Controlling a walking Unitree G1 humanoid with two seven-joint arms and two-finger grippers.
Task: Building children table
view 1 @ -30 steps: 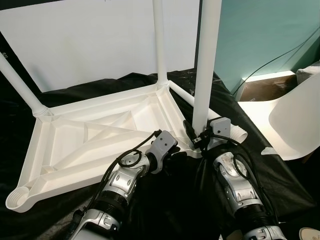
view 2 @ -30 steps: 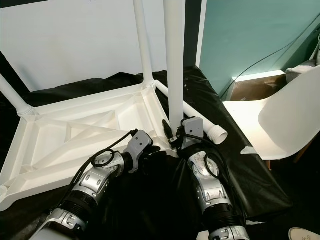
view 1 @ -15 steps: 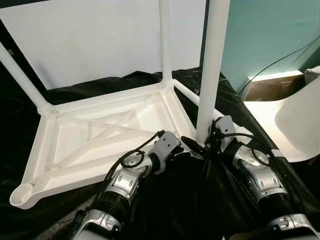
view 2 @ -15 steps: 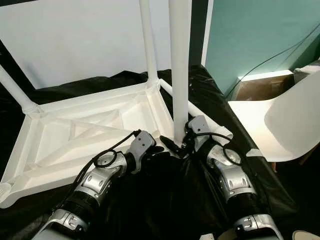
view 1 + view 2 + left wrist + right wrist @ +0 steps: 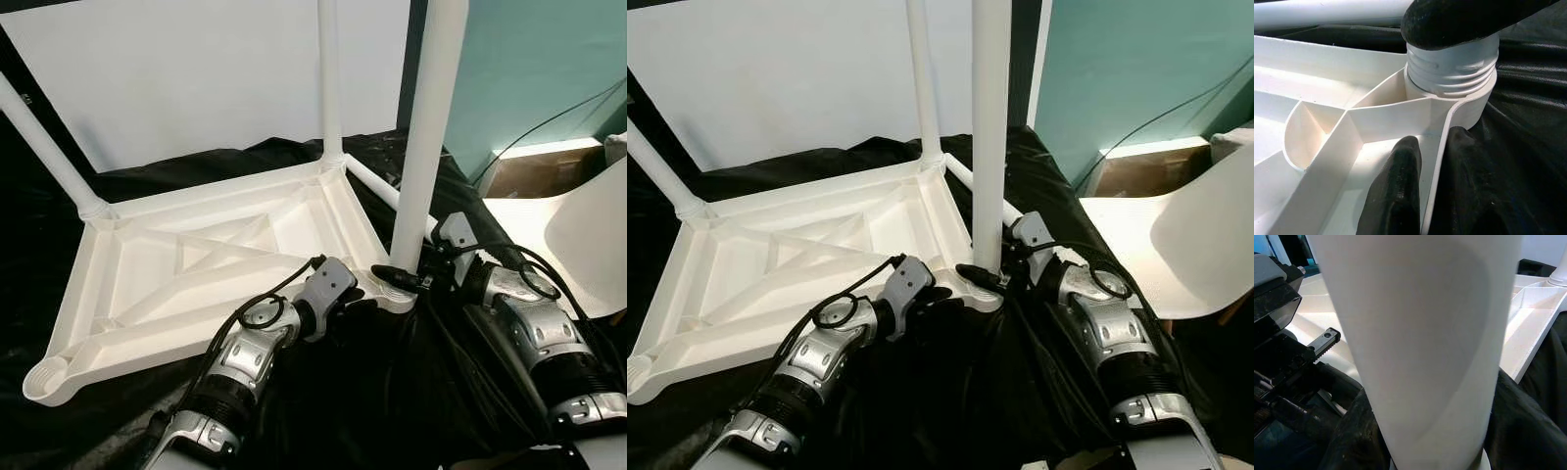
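Observation:
The white table top (image 5: pixel 196 284) lies upside down on black cloth. Two legs stand in its far corners, one at the left (image 5: pixel 44 147) and one at the right (image 5: pixel 330 88). A third leg (image 5: pixel 431 127) stands upright in the near right corner socket, its threaded base (image 5: pixel 1449 68) seated in the collar. My right gripper (image 5: pixel 404 279) is shut on this leg just above the socket, and the leg (image 5: pixel 1420 342) looms close in the right wrist view. My left gripper (image 5: pixel 1432 142) is shut on the table top's rim beside that socket, one finger on each side of the wall.
The near left corner socket (image 5: pixel 44 377) holds no leg. A loose white leg (image 5: pixel 377 191) lies on the cloth to the right of the table top. A white chair (image 5: pixel 588 235) stands at the right, close to my right arm. A white board and a teal wall rise behind.
My right forearm has swung out to the right around the upright leg while the gripper stayed at its base. The left gripper has kept its hold on the rim.

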